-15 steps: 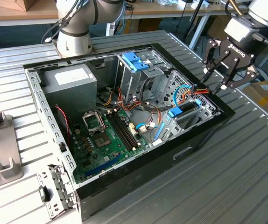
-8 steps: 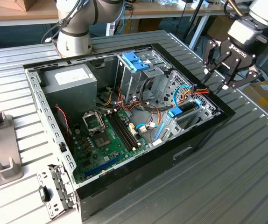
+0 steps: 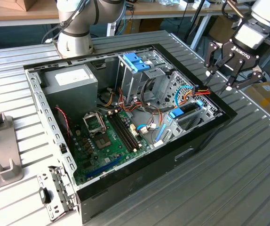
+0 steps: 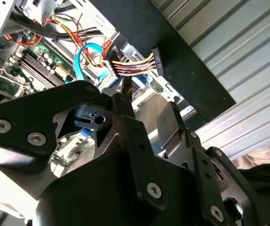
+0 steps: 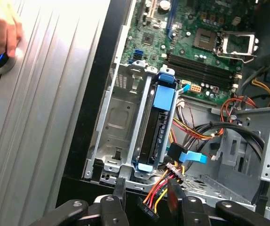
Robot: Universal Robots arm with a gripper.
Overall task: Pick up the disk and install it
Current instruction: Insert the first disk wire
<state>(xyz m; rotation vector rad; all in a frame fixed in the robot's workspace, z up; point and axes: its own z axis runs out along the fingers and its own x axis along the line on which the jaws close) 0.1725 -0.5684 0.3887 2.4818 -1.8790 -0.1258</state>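
Right now your gripper (image 3: 232, 70) is hovering open and empty at upper right. Below, the disk (image 5: 156, 129) is sitting upright in the case (image 3: 198, 129).

1. A ribbed metal table (image 3: 248, 179) carries the scene, grooves running across its top.
2. An open black computer case (image 3: 139, 174) lies flat on it, mid-table.
3. At the exterior view's left, a grey fixture (image 3: 1, 150) sits on the table.
4. Just beside the case's near corner lies a small perforated metal bracket (image 3: 55, 193).
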